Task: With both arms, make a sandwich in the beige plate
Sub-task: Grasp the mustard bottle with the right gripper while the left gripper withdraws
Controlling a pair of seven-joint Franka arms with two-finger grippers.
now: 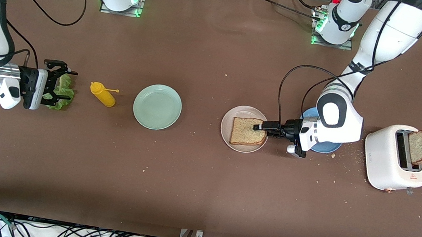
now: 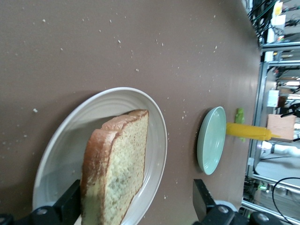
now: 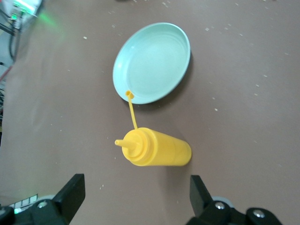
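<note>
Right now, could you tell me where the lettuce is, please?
The lettuce lies at the right arm's end of the table, under the open right tool, beside the yellow bottle.

We see the blue plate [image 1: 323,146] mostly hidden under the left arm's wrist, the lettuce leaf [image 1: 62,93] partly covered by the right hand [image 1: 63,71], and the toast slice [image 2: 115,173] cut off in the left wrist view.

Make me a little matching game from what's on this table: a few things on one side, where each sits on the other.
1. square brown toast slice
2. second brown toast slice
3. ruffled green lettuce leaf
4. yellow squeeze bottle

A. beside the mint-green plate
B. under the right gripper
C. on the beige plate
D. on the white toaster

Pairs: 1-C, 2-D, 3-B, 4-A
</note>
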